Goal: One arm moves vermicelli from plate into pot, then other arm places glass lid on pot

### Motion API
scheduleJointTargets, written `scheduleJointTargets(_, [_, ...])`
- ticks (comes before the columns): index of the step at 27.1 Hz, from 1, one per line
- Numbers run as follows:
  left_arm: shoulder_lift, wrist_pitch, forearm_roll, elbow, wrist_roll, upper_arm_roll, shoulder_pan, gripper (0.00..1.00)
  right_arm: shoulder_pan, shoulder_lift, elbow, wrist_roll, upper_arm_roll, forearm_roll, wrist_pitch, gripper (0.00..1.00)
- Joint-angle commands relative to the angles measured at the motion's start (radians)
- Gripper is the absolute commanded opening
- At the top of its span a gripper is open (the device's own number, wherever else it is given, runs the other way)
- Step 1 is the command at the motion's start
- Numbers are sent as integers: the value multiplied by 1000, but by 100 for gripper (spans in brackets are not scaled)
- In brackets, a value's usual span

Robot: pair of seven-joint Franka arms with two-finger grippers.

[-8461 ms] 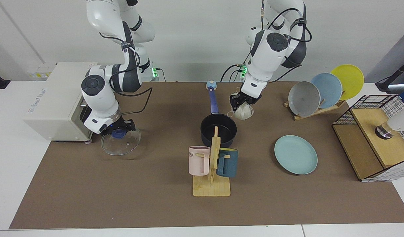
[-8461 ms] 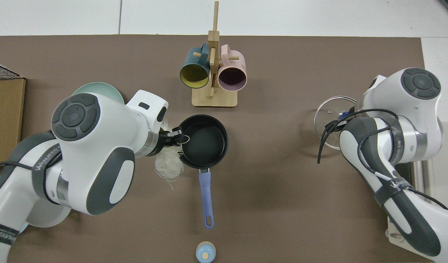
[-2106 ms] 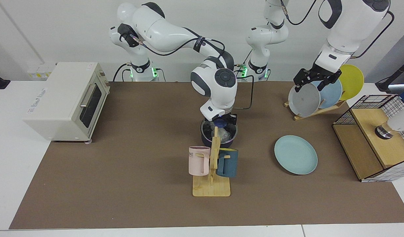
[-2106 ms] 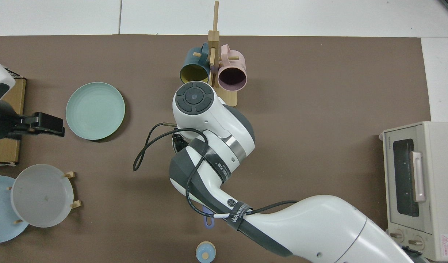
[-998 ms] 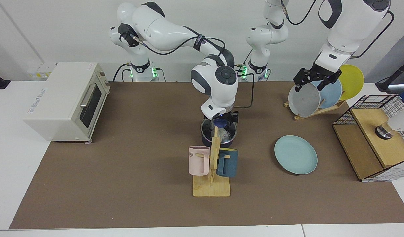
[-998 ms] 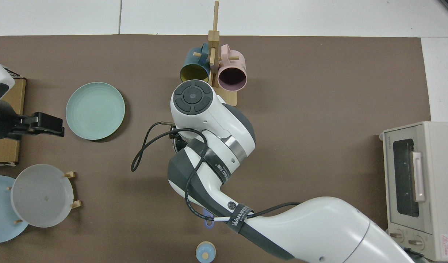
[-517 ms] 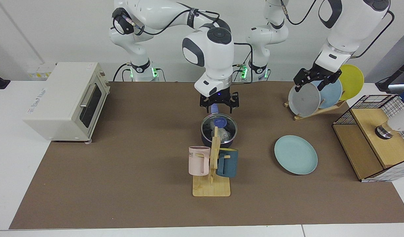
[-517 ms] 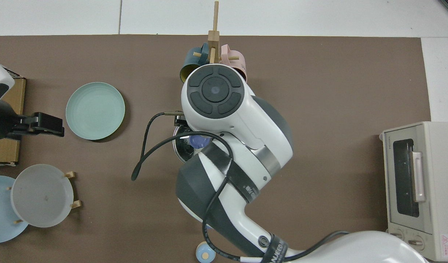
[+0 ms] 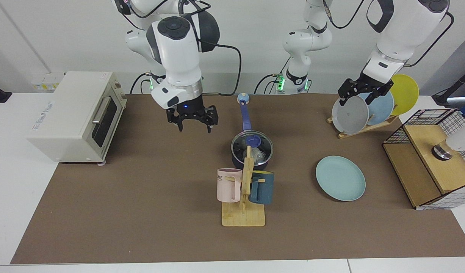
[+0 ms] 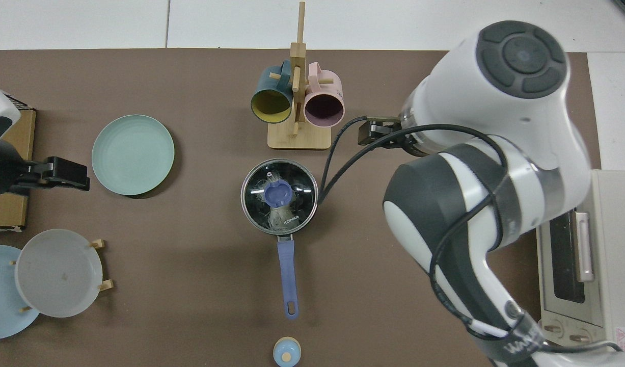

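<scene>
1. Inside the pot (image 9: 251, 161) lies the vermicelli (image 10: 277, 216), under the glass lid (image 10: 279, 197)
2. Nearby, the plate (image 9: 340, 178) sits bare on the desk (image 9: 141, 212)
3. Right end effector (image 9: 193, 121) hangs fingers apart, away from the pot
4. Left end effector (image 9: 363, 91) waits spread by the rack plates (image 9: 349, 113)

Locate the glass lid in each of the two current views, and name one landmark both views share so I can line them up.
Facing view: the glass lid sits on the pot at table centre, just behind the wooden mug rack.
Top view: the glass lid covers the pot at picture centre, directly below the mug rack.
Shared landmark: the mug rack holding a pink and a dark blue mug.
</scene>
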Motion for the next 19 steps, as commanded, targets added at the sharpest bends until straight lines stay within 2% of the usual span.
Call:
scheduleJointTargets(1, [-18, 9, 1, -13, 13, -2, 8, 100, -17, -87, -56, -138, -80, 22, -51, 100])
scheduleJointTargets(7, [-18, 8, 1, -13, 13, -2, 8, 100, -85, -128, -45, -269, -97, 25, -114, 100])
scheduleJointTargets(12, [-18, 8, 1, -13, 13, -2, 8, 100, -92, -143, -10, -277, -159, 48, -144, 100])
scheduleJointTargets(15, [-18, 9, 1, -13, 13, -2, 8, 100, -97, -169, -17, -341, -186, 36, -144, 100])
scheduleJointTargets(19, [-18, 9, 1, -13, 13, -2, 8, 100, -151, -179, -23, -435, -196, 44, -157, 100])
